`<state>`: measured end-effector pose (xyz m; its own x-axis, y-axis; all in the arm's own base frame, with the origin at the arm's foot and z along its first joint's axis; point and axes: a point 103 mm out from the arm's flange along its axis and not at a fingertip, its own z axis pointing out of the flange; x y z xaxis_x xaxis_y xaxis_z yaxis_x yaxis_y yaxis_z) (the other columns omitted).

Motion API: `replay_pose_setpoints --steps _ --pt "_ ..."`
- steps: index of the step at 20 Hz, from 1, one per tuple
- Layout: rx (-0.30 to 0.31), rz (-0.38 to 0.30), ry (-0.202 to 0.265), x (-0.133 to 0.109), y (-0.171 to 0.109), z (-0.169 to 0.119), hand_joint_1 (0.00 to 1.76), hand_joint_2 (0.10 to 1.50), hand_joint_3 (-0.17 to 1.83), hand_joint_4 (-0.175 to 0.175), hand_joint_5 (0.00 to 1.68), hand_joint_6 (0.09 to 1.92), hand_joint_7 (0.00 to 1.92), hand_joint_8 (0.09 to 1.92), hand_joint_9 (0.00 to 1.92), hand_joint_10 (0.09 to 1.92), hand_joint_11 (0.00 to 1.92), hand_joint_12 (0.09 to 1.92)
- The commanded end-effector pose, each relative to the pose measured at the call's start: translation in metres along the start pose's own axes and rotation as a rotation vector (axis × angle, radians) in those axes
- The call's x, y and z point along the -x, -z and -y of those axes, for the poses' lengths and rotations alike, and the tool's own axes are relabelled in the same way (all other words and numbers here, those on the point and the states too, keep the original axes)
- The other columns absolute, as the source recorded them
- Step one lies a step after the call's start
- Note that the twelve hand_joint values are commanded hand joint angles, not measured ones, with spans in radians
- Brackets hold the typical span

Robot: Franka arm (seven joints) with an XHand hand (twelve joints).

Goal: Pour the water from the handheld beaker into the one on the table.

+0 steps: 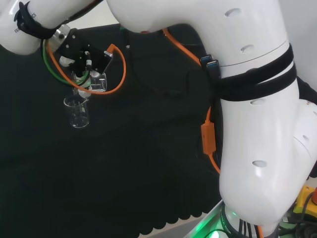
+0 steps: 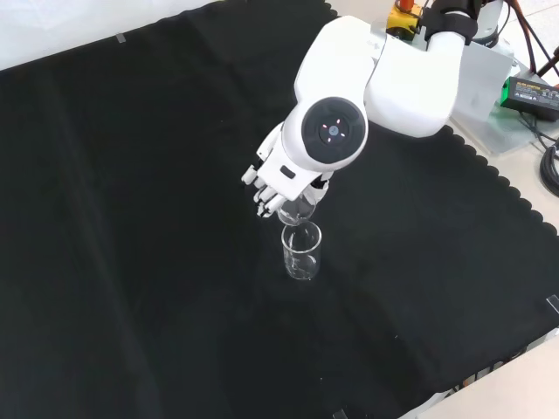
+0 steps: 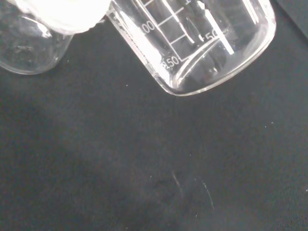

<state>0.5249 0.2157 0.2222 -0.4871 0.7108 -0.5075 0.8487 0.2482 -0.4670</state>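
The hand (image 2: 281, 177) hangs over the middle of the cloth, its fingers curled round a clear glass beaker (image 2: 298, 209) that is tipped over. Right under its lip stands a second clear beaker (image 2: 302, 252), upright on the cloth. In the head view the hand (image 1: 80, 53) is at the upper left, with the held beaker (image 1: 98, 83) just above and right of the standing beaker (image 1: 78, 112). The wrist view shows the held beaker (image 3: 207, 43) tilted, with white graduation marks, and another beaker (image 3: 26, 48) beside it. I cannot make out a water level in either.
Black cloth (image 2: 131, 218) covers the bench, with a scalloped edge (image 2: 515, 196) at the right in the front view. The arm's white link with its round grey cap (image 2: 334, 129) stands over the hand. Orange and green cables (image 1: 119, 74) loop by the wrist.
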Motion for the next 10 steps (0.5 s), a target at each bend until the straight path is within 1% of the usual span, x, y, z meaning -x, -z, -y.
replay_pose_setpoints --steps 1,4,6,7,10 --pt "-0.022 0.034 0.021 -0.0160 0.0096 -0.0066 1.25 1.19 -0.17 -0.126 0.86 1.15 1.12 1.00 1.13 1.12 0.96 0.93" --pt "-0.024 0.037 0.023 -0.0176 0.0123 -0.0081 1.25 1.19 -0.17 -0.126 0.86 1.15 1.12 1.00 1.14 1.12 0.96 0.93" --pt "-0.006 -0.003 0.013 -0.0148 0.0052 -0.0057 1.25 1.19 -0.17 -0.126 0.86 1.15 1.12 1.00 1.14 1.12 0.96 0.93" --pt "-0.004 -0.006 0.014 -0.0148 0.0050 -0.0056 1.25 1.19 -0.17 -0.126 0.86 1.15 1.12 1.00 1.14 1.12 0.96 0.93" --pt "-0.023 0.027 0.015 -0.0139 0.0082 -0.0059 1.25 1.19 -0.17 -0.126 0.86 1.15 1.12 1.00 1.14 1.12 0.96 0.93"
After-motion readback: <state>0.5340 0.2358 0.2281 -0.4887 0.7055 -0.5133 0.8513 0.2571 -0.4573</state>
